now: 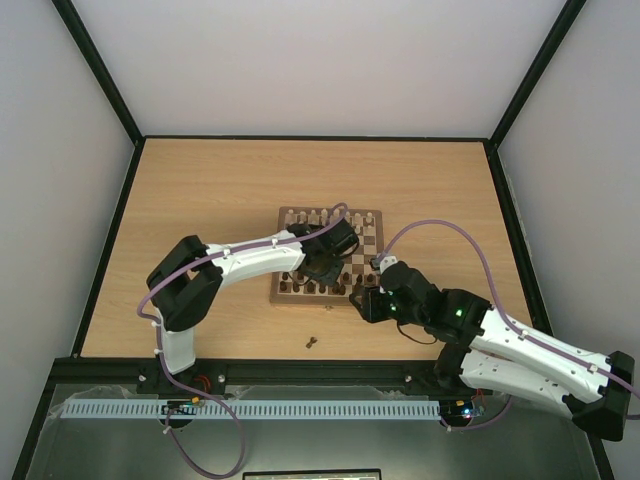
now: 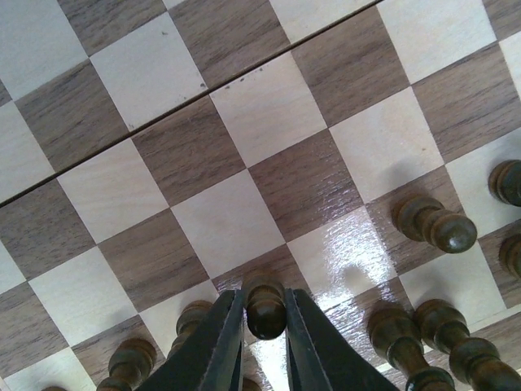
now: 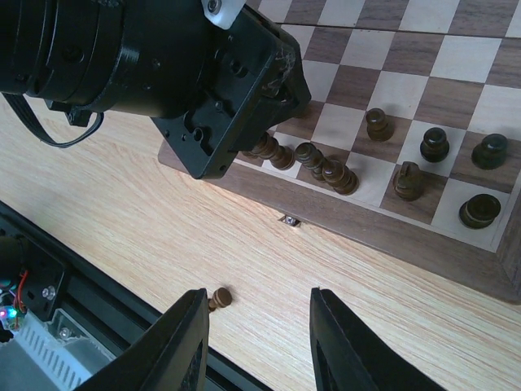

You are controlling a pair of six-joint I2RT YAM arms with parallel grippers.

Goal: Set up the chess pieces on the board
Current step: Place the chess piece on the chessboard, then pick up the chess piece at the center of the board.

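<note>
One dark pawn [image 2: 264,308] stands upright on the board [image 2: 269,106] among the other dark chess pieces [image 2: 435,226] at the board's near side. My left pincer [image 2: 264,298] sits close around its head, fingers [image 2: 220,346] narrow on either side; can't tell if they pinch it or just flank it. A stray dark piece [image 3: 220,298] lies off the board on the wooden table [image 3: 122,212], just beside one finger of my right pincer [image 3: 259,298], which hangs over the table by the board's near edge, jaws partly apart, nothing between them.
</note>
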